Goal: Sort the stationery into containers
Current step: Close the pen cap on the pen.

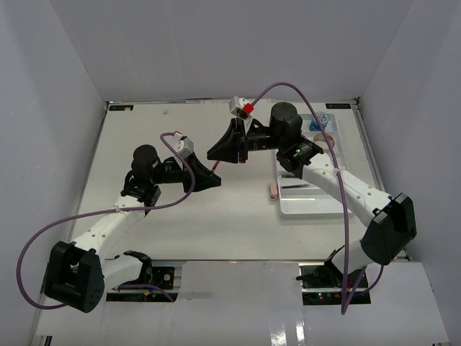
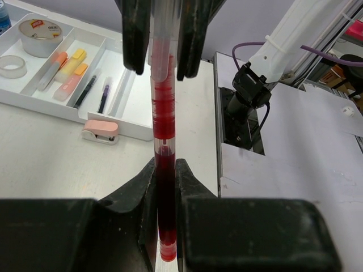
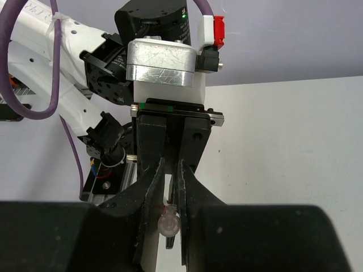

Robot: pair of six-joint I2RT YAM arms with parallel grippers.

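The left hand (image 2: 165,167) and right hand (image 3: 169,164) each clamp one end of the red pen (image 2: 164,113); from above, the hands hide most of it.

Top camera: high over near edge, looks down on whole table (image 1: 216,231). 2 wrist cameras: close, facing each other along the shared red pen (image 2: 164,170).

White arms (image 1: 108,227), black joints (image 1: 72,275), purple cables (image 1: 281,84)
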